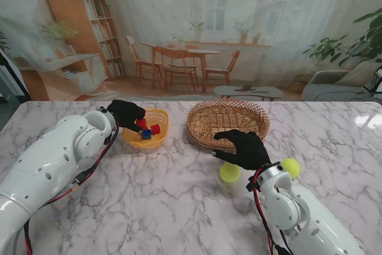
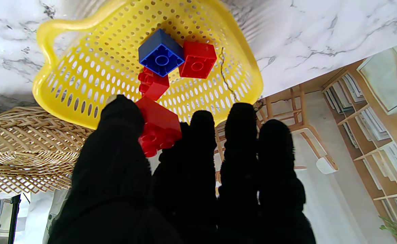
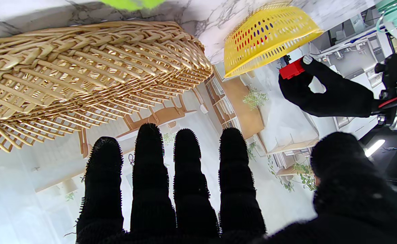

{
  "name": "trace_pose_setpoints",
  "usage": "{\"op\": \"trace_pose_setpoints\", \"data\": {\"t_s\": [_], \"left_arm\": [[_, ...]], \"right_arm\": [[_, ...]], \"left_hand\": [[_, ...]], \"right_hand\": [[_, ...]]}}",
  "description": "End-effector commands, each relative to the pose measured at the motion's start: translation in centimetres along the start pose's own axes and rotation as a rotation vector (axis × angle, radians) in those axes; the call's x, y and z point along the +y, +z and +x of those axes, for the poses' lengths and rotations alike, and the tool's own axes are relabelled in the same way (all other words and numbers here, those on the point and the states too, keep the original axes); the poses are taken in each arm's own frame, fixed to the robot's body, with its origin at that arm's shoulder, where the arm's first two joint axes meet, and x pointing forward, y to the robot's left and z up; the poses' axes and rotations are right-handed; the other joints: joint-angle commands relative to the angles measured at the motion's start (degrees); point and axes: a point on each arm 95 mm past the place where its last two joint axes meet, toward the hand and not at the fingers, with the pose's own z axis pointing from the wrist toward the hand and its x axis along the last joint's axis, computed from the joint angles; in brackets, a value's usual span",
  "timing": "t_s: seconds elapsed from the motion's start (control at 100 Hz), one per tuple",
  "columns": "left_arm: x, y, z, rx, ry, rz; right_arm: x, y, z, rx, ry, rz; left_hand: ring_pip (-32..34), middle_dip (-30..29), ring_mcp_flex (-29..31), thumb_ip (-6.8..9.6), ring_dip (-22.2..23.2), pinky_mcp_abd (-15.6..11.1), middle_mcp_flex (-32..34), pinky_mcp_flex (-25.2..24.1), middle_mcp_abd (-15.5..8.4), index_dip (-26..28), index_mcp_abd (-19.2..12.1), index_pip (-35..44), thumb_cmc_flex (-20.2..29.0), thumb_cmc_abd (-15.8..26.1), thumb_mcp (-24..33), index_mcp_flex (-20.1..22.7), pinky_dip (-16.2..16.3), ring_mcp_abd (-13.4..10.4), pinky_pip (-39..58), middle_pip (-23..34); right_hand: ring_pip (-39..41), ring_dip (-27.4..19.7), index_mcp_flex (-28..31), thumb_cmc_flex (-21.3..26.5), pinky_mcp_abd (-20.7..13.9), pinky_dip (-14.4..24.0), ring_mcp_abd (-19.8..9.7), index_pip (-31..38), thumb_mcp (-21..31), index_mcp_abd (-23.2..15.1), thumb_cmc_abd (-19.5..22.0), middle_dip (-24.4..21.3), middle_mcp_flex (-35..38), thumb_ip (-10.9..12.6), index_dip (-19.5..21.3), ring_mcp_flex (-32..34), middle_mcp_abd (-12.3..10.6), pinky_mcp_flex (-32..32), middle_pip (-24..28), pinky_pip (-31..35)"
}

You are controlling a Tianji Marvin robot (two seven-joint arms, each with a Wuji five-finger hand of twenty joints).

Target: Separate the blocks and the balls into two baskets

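Note:
My left hand [image 1: 127,113] hovers over the yellow plastic basket [image 1: 160,139], opening around a red block [image 1: 141,123] between thumb and fingers [image 2: 198,142]. That red block [image 2: 157,125] hangs above a blue block [image 2: 161,56] and two red blocks [image 2: 198,59] lying in the yellow basket [image 2: 83,88]. My right hand [image 1: 245,147] is open, fingers spread, just above a yellow-green ball [image 1: 230,172] on the table. A second ball [image 1: 290,167] lies to its right. The right hand [image 3: 171,189] holds nothing.
A woven wicker basket [image 1: 227,122] stands to the right of the yellow one, just beyond my right hand; its side [image 3: 83,67] fills the upper left of the right wrist view. Nothing shows inside it. The tabletop is marble.

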Motion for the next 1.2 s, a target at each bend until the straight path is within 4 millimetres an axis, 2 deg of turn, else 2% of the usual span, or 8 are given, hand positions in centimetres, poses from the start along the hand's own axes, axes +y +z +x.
{"op": "trace_pose_setpoints", "data": {"t_s": [0.0, 0.12, 0.26, 0.48, 0.56, 0.72, 0.97, 1.19], "left_arm": [[0.1, 0.0, -0.3, -0.008, 0.003, -0.019], [0.2, -0.1, -0.5, -0.016, 0.017, -0.026], [0.3, 0.0, -0.7, -0.012, 0.044, -0.002], [-0.2, -0.5, -0.5, 0.007, 0.051, 0.031], [-0.9, -1.3, -0.2, 0.02, 0.054, 0.053], [-2.5, -3.6, 0.4, 0.036, 0.082, 0.089], [-4.5, -6.9, 2.5, 0.115, 0.017, 0.245], [-3.9, -9.1, 4.6, 0.176, -0.092, 0.345]], "right_arm": [[-0.2, -0.1, 0.0, -0.007, 0.003, 0.002], [-0.2, -0.1, 0.0, -0.006, 0.002, 0.005], [-0.3, 0.0, 0.0, -0.007, 0.003, 0.01], [-0.2, -0.1, -0.1, -0.009, 0.004, 0.005], [-0.2, -0.1, -0.1, -0.01, 0.003, 0.003], [-0.1, -0.2, -0.1, -0.011, 0.004, -0.002], [0.0, -0.4, -0.2, -0.014, 0.001, -0.01], [0.4, -0.8, -0.4, -0.016, 0.003, -0.031]], "left_hand": [[0.5, -8.2, -1.1, 1.63, 0.0, -0.3, -3.4, -1.2, 0.3, 0.0, -2.3, 1.2, 0.6, 3.5, 0.4, -0.2, 1.1, 0.5, 1.1, 3.3], [-5.4, -15.5, -6.6, 0.92, -3.9, -0.3, -11.1, -5.4, 2.7, -11.6, 2.2, -16.8, -6.2, 5.4, -1.7, -4.1, 0.2, 0.8, -3.3, -4.4], [-7.0, -21.6, -9.4, 0.61, -5.2, -0.2, -16.9, -7.7, 3.8, -16.6, 2.9, -25.0, -8.9, 5.1, -2.3, -7.4, 0.8, 0.7, -4.5, -9.6], [-8.6, -22.8, -10.8, 0.4, -6.5, 0.4, -16.8, -9.4, 3.7, -16.6, 2.3, -25.4, -9.3, 7.1, -2.2, -5.4, 1.0, 0.9, -5.2, -10.1], [-12.2, -23.7, -12.6, -0.68, -10.4, 3.2, -16.0, -13.9, 3.4, -14.7, 0.4, -23.9, -10.4, 12.8, -3.0, -2.9, -0.9, 1.3, -11.2, -11.0], [-19.1, -26.7, -17.1, -0.8, -18.1, 5.8, -19.5, -18.8, 4.7, -13.5, -1.1, -24.4, -11.3, 15.5, -3.4, -1.9, -5.5, 1.4, -20.8, -16.1], [-19.7, -27.5, -17.9, -0.84, -19.7, 6.2, -18.1, -18.5, 4.7, -12.6, -1.8, -23.6, -11.4, 16.1, -3.5, -0.3, -5.5, 1.9, -20.8, -16.8], [-18.9, -26.0, -16.3, -0.84, -19.7, 6.8, -13.6, -18.0, 3.6, -12.0, -1.9, -23.2, -11.2, 16.2, -3.5, 1.1, -4.8, 2.0, -20.0, -15.1]], "right_hand": [[-0.3, 0.7, 0.9, 1.2, 0.9, 0.4, 0.0, 0.1, -0.9, 0.5, 2.0, 0.5, 0.0, 1.4, 0.7, 0.0, -0.1, -1.1, -0.5, -0.4], [-0.3, 0.7, 0.9, 1.2, 1.0, 0.4, 0.0, 0.1, -0.9, 0.5, 2.0, 0.5, 0.1, 1.4, 0.7, 0.0, 0.0, -1.1, -0.4, -0.4], [-0.3, 0.8, 0.9, 1.2, 0.9, 0.4, 0.0, 0.1, -0.9, 0.4, 2.0, 0.5, 0.1, 1.4, 0.7, 0.1, -0.3, -1.1, -0.4, -0.4], [-0.3, 0.8, 0.9, 1.2, 1.0, 0.4, 0.1, 0.1, -0.9, 0.4, 2.0, 0.5, 0.1, 1.4, 0.8, 0.1, -0.2, -1.1, -0.5, -0.4], [-0.3, 0.8, 0.9, 1.2, 0.9, 0.4, 0.1, 0.1, -0.9, 0.5, 2.0, 0.5, 0.1, 1.4, 0.8, 0.0, -0.2, -1.1, -0.5, -0.4], [-0.3, 0.7, 0.9, 1.2, 0.9, 0.4, 0.0, 0.1, -0.9, 0.5, 2.1, 0.5, 0.2, 1.4, 0.8, 0.0, -0.1, -1.1, -0.4, -0.4], [-0.3, 0.7, 0.9, 1.2, 0.9, 0.4, 0.0, 0.1, -0.9, 0.4, 2.1, 0.5, 0.1, 1.4, 0.7, 0.0, -0.1, -1.1, -0.5, -0.4], [-0.3, 0.8, 1.0, 1.2, 1.0, 0.4, 0.1, 0.1, -0.9, 0.6, 2.1, 0.5, 0.1, 1.4, 0.7, 0.1, -0.2, -1.1, -0.5, -0.4]]}}
